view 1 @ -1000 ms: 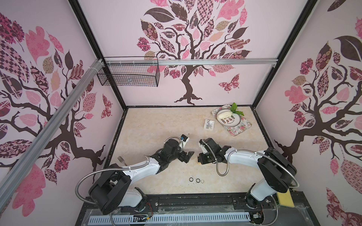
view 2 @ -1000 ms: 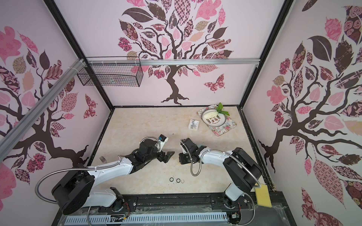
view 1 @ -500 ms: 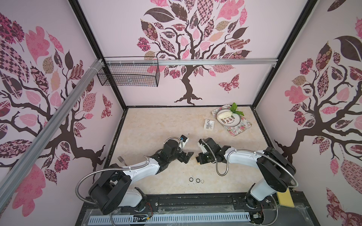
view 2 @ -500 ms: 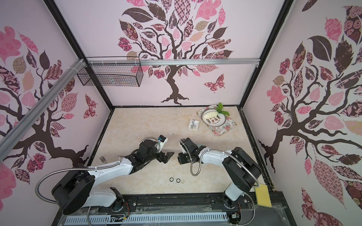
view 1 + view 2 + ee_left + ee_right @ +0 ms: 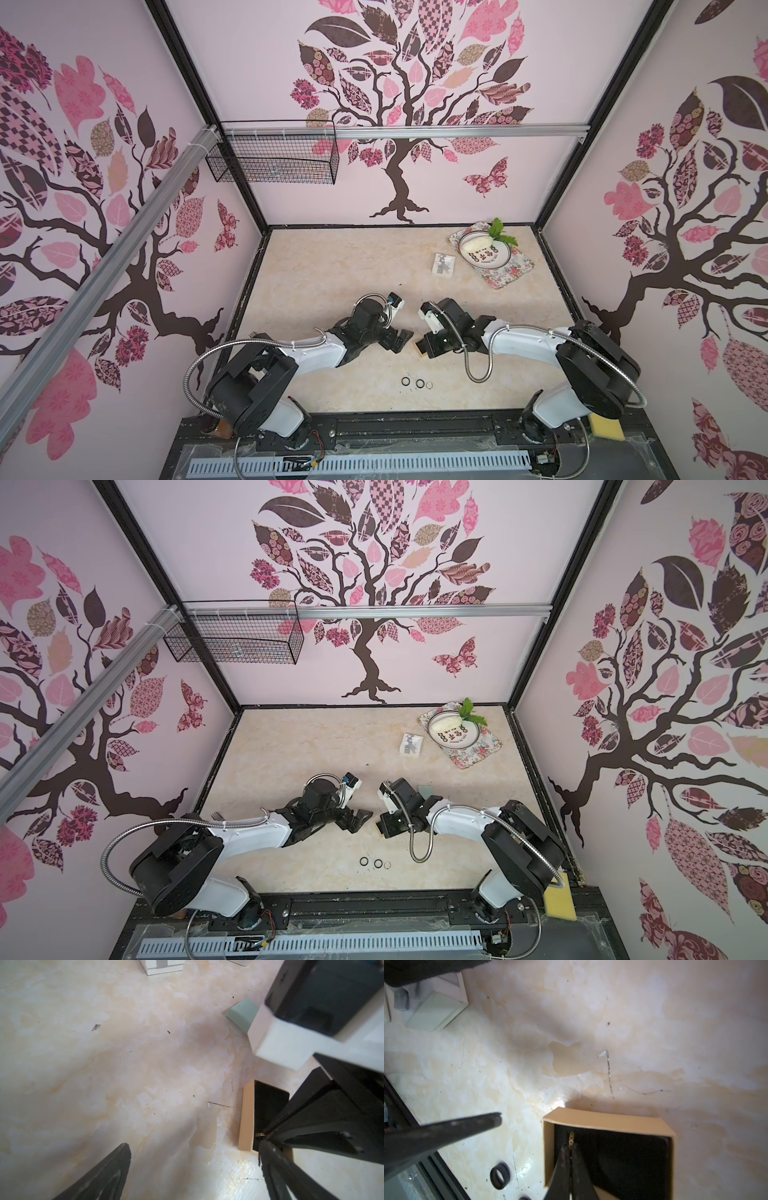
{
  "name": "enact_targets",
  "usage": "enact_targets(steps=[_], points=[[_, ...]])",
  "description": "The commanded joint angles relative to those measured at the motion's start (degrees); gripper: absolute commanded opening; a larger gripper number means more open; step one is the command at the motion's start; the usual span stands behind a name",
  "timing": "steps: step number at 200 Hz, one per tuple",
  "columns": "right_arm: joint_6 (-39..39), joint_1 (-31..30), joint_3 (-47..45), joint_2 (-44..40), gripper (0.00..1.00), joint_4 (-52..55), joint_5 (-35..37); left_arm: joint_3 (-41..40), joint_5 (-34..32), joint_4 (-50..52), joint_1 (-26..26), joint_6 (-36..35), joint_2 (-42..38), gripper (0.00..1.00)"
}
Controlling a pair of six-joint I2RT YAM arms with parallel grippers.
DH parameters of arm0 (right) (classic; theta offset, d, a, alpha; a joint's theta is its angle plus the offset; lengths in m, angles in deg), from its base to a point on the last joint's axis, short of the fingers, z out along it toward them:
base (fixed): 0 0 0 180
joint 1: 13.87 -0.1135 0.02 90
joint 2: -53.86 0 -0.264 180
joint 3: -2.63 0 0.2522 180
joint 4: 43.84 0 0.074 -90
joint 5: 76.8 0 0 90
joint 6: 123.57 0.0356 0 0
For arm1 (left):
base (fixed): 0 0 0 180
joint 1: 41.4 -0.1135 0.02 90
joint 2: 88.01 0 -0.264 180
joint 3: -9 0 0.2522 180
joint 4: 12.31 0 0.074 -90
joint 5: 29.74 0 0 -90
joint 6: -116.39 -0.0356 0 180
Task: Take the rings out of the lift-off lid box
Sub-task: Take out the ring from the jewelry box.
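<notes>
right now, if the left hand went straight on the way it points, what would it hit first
Probably the open tan box: one finger of the left hand is almost at it.

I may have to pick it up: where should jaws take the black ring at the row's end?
Probably from straight above, pinching the black ring across its band, one jaw in the hole, one outside: it lies flat on the table, hole up.
</notes>
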Motion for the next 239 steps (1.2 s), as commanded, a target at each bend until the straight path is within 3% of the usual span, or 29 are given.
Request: enact_targets(steps=[1, 113, 239], points=[[0.32, -0.38, 0.27, -1.52, 0.00, -1.22, -1.03, -0.05, 2.54, -3.82, 0.03, 0.87, 0.97, 0.98], [2.18, -0.47, -0.52, -1.17, 0.00, -5.08, -4.19, -1.23, 2.58, -7.94, 2.87, 2.48, 6.56, 0.98], [6.25, 1.05, -4.33, -2.90, 0.00, -11.54, -7.88, -3.81, 1.47, -9.19, 2.86, 2.98, 6.06, 0.98]])
